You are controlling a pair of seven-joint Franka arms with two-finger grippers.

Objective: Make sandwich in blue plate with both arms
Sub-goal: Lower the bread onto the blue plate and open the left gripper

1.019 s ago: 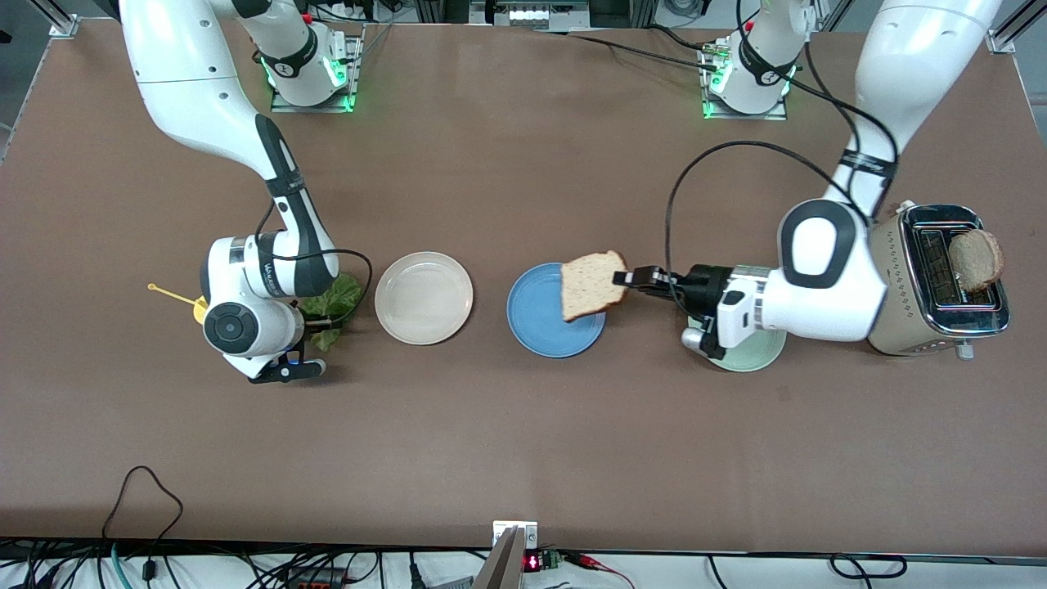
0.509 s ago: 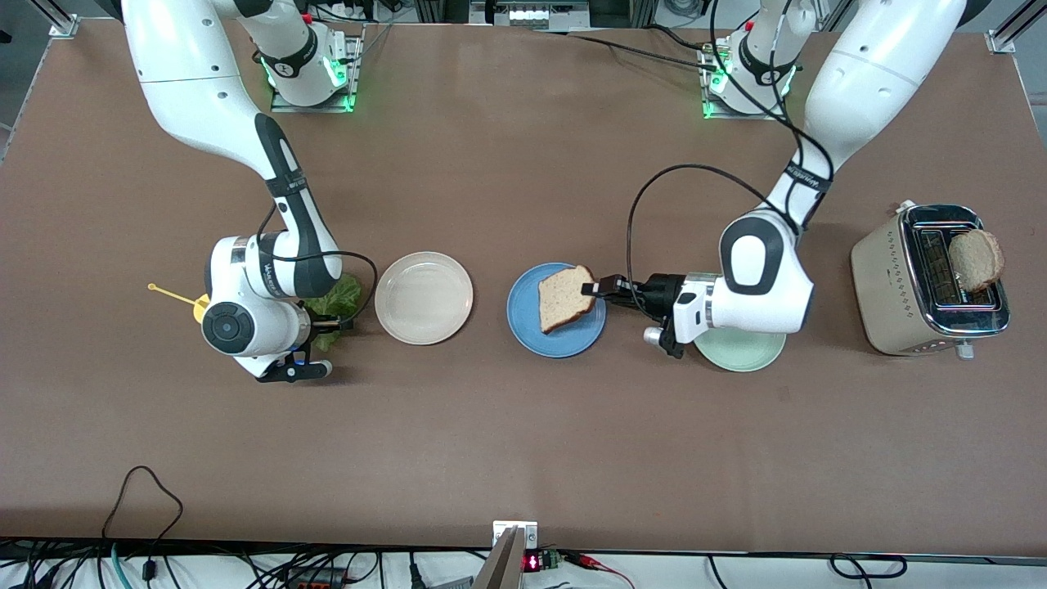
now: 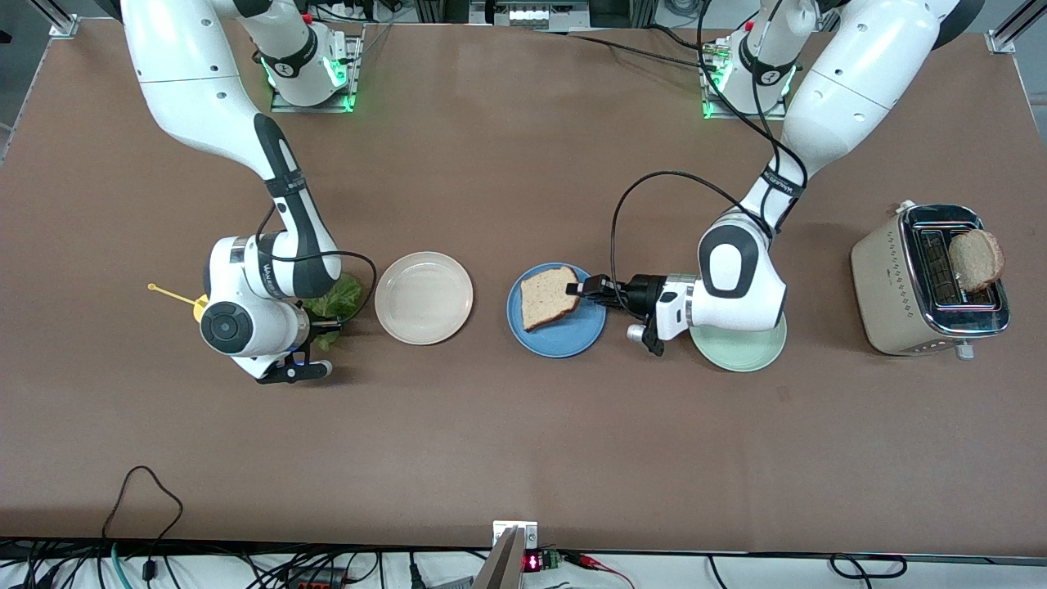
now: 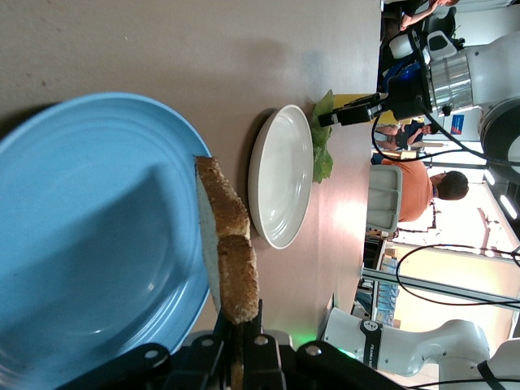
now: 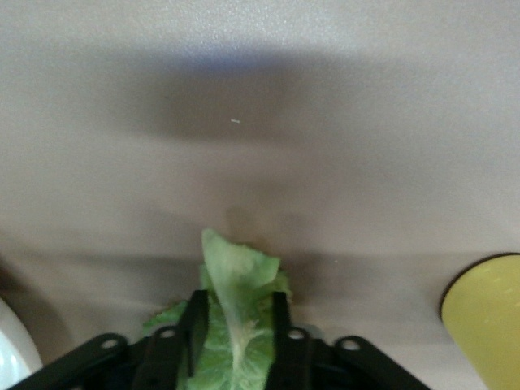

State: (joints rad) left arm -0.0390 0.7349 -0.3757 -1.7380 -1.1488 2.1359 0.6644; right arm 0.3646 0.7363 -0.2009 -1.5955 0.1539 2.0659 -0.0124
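Observation:
My left gripper (image 3: 582, 289) is shut on the crust edge of a bread slice (image 3: 546, 296) and holds it low over the blue plate (image 3: 564, 339). In the left wrist view the slice (image 4: 231, 252) shows edge-on beside the plate (image 4: 89, 244), clamped between the fingers of my left gripper (image 4: 241, 345). My right gripper (image 3: 327, 325) is down at the green lettuce leaf (image 3: 337, 296) on the table. In the right wrist view the leaf (image 5: 237, 325) lies between the spread fingers of my right gripper (image 5: 237, 333). A second bread slice (image 3: 976, 259) stands in the toaster (image 3: 900, 282).
A cream-white plate (image 3: 424, 297) lies between the lettuce and the blue plate. A mint-green plate (image 3: 740, 348) lies under my left wrist. A yellow cup with a pick (image 3: 196, 304) sits beside my right wrist, also seen in the right wrist view (image 5: 487, 313).
My left gripper has carried the bread slice down and toward the right arm's end, from above the plate's edge to low over the blue plate. The right arm has barely moved.

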